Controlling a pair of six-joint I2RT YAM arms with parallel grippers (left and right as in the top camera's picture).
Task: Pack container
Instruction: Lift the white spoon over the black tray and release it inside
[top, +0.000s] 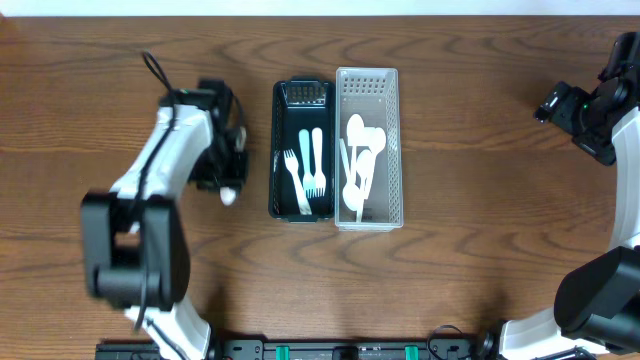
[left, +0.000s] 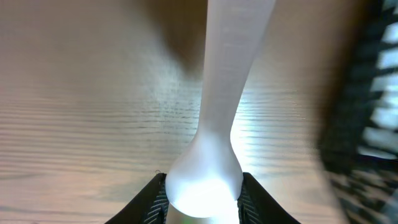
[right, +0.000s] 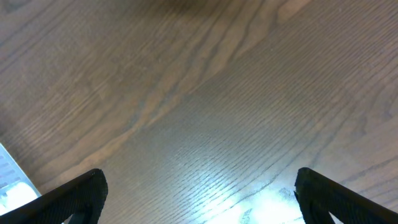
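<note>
In the left wrist view, my left gripper (left: 203, 186) is shut on the bowl end of a white plastic spoon (left: 227, 81), both fingers pressing its sides, with the handle reaching away over the wood. From overhead, that gripper (top: 226, 180) is left of the black basket (top: 276, 150), and a white tip of the spoon (top: 229, 196) shows below it. The black basket holds white forks (top: 312, 160). The white basket (top: 398, 150) beside it holds several white spoons (top: 360, 160). My right gripper (top: 560, 105) is far to the right, open over bare wood (right: 199, 186).
The two baskets stand side by side mid-table, touching. The black basket's edge (left: 367, 124) is blurred at the right of the left wrist view. A corner of the white basket (right: 9, 183) shows in the right wrist view. The arm bases sit along the front edge.
</note>
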